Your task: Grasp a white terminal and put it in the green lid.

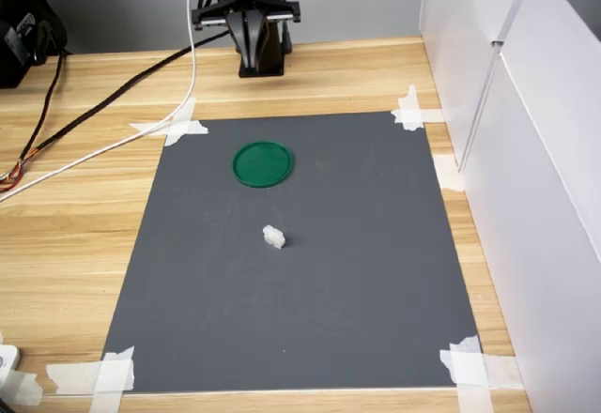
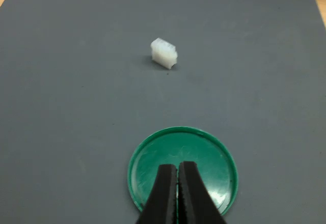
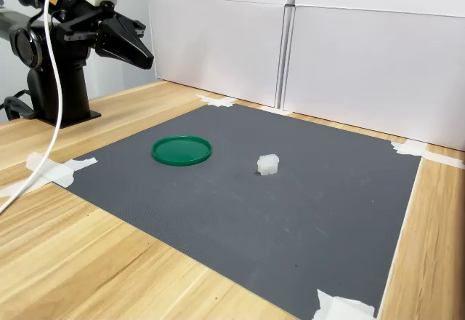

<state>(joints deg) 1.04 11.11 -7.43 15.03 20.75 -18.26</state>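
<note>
Hand (image 2: 177, 193) closed, empty, raised well above the desk (image 1: 84, 206) near the arm base, beyond the mat's far edge from the lid (image 1: 263, 164). In the wrist view the fingertips (image 2: 164, 183) show over the lid (image 2: 182, 169).

Terminal (image 1: 273, 237) sits on the grey mat (image 1: 376, 272), near the lid but apart from it, on the side away from the arm; also visible in the second exterior view (image 3: 267, 164).

Step in hand, by my judgement: the reach. Open the jaws first, go past the lid, come down straight over the terminal, close across its narrow sides; it's tiny and may skid if nudged.

Count: one terminal, one lid, one mat, four taped corners.
</note>
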